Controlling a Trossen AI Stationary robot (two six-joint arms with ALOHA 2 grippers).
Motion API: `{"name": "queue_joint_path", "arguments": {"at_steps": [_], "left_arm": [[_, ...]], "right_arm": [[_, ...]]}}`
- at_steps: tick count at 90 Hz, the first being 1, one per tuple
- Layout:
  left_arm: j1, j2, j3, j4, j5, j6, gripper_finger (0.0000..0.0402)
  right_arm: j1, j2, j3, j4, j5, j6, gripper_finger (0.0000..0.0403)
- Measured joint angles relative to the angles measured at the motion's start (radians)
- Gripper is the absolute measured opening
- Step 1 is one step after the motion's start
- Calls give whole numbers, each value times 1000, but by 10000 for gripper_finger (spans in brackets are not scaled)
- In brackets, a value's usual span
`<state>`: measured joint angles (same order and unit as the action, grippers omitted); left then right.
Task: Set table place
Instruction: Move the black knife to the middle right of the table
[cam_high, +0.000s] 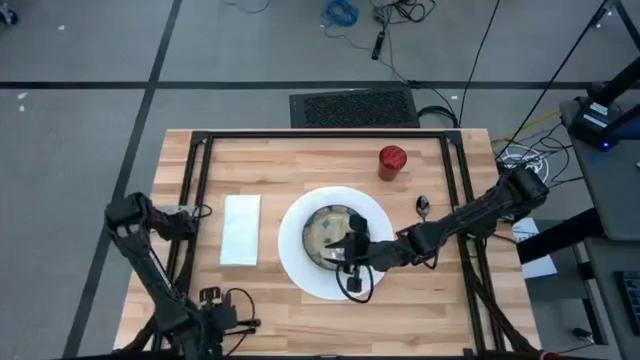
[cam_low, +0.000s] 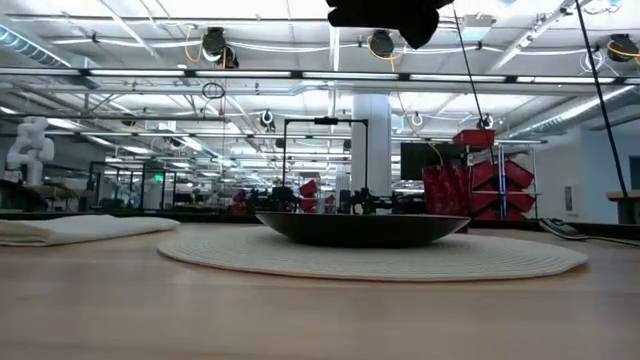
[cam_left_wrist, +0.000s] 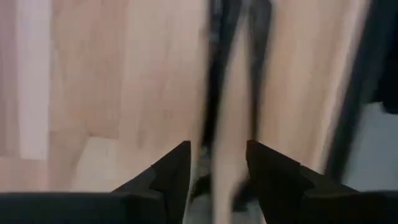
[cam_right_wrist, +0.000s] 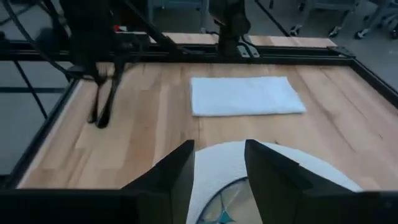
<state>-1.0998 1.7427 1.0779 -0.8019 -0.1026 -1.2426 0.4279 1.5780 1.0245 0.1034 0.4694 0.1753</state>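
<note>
Table (cam_high: 290, 165): pale wood top, black frame.
Placemat (cam_high: 300, 262): large, white, approx. centre of table; in place.
Bowl (cam_high: 328, 228): speckled, sits on placemat; in place.
Napkin (cam_high: 240, 229): white cloth, flat, just left of placemat; in place.
Cup (cam_high: 392, 160): red, far side of table, right of placemat, apart from it.
Spoon (cam_high: 422, 206): dark, on table just right of placemat; partly under R arm.
Other cutlery: two dark-handled pieces at L gripper.
R gripper (cam_high: 353, 250): reaches over placemat/bowl from right side; fingers open w/ gap, nothing held (R wrist view).
L gripper (cam_high: 197, 211): parked at left table edge by frame; fingers apart, empty.
Progress (est.): mostly done. Left: remaining cutlery; R arm to clear placemat.
</note>
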Motion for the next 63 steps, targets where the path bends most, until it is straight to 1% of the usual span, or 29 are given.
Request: {"name": "queue_joint_path", "arguments": {"at_steps": [6,20,33,43,63], "left_arm": [[13,12,0,-6,4,0,141],[35,13,0,50,28,22,141],[33,15,0,43,53,-3,141],[31,22,0,43,96,-16,141],[31,71,3,14,147,-24,141]], "right_arm": [[9,0,0,-1,0,0,128],[19,0,0,-1,-1,24,128],[19,0,0,-1,-1,26,128],[19,0,0,-1,-2,26,128],[19,0,0,-2,-3,26,128]]}}
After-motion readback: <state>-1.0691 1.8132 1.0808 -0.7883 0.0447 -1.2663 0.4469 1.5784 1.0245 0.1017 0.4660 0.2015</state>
